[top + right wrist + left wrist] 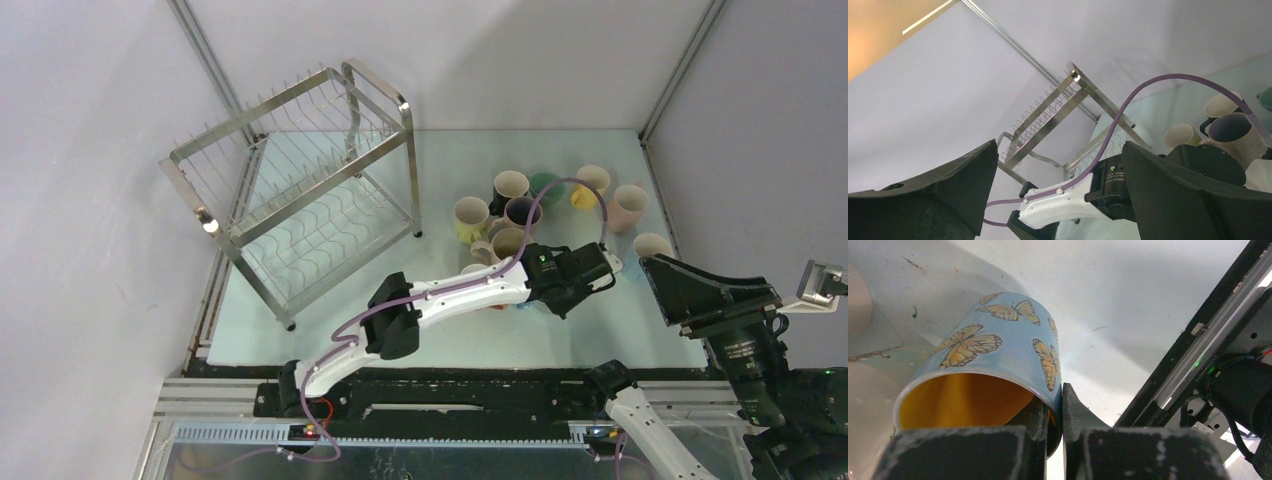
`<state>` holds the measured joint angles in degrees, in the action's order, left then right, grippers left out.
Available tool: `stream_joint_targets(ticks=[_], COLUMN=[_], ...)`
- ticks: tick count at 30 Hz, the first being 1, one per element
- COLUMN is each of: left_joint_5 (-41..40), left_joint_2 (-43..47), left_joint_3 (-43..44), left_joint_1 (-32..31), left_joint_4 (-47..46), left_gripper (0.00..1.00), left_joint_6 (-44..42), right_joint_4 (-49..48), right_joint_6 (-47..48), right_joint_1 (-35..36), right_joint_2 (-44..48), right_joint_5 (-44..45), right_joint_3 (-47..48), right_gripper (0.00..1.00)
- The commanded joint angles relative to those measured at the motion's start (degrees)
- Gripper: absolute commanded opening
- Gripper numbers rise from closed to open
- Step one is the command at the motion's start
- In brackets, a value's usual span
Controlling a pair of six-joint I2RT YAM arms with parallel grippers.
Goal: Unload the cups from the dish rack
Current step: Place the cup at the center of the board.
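One light-blue butterfly mug (998, 345), yellow inside, is clamped in my left gripper (1062, 412): one finger sits inside the mouth and the other outside, pinching the wall at the rim. The mug lies tipped, its opening turned toward the wrist camera. From above, I see that gripper over the table (460, 335), just in front of the other cups (510, 215), which stand huddled together. The dish rack (300, 190) stands at the far left, well apart from them. My right gripper (1059, 150) hangs at the near right edge, jaws spread wide, holding nothing.
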<state>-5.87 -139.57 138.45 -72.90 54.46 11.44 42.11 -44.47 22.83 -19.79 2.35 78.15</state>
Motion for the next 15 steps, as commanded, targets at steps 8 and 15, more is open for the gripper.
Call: stream_joint_targets(ticks=[8,15], left_joint_5=[-2.30,-3.01], left_joint_2=[0.67,-0.43], left_joint_3=[5.08,5.00], left_joint_1=[-0.37,-0.37], left_joint_4=[-1.23,-0.16], left_gripper=[0.00,0.01], left_joint_6=[-2.74,-2.94], right_joint_4=[-2.15,-2.40], right_joint_6=[-1.44,-1.66], right_joint_1=[0.02,0.03], right_joint_2=[-0.06,-0.05], right_joint_5=[-1.30,-1.43], right_joint_3=[-1.39,-1.94], right_gripper=[1.00,1.00])
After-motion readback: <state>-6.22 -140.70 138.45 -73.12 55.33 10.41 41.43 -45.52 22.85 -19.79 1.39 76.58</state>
